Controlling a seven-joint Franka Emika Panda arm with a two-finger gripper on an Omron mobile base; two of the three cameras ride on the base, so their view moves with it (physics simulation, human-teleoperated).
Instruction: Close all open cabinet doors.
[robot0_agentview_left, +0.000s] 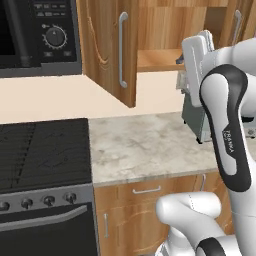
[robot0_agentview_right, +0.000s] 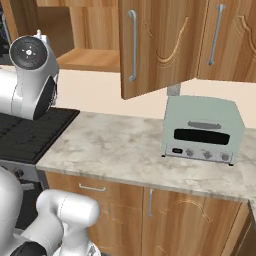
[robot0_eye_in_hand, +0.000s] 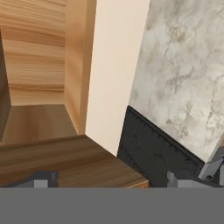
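Wall cab doors both open, arm up between them.
Left door (robot0_agentview_left: 112, 50) swung out, handle vertical, at ~9 o'clock from wrist in left base view; right door (robot0_agentview_right: 150, 47) at ~3 in right base view. Gripper (robot0_eye_in_hand: 109, 181): tips wide apart, nothing held, facing the open left door's inner side. Left door looks nearer.

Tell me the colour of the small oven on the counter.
Pale grey-green, with a dark window; the toaster oven shows best in the right base view.
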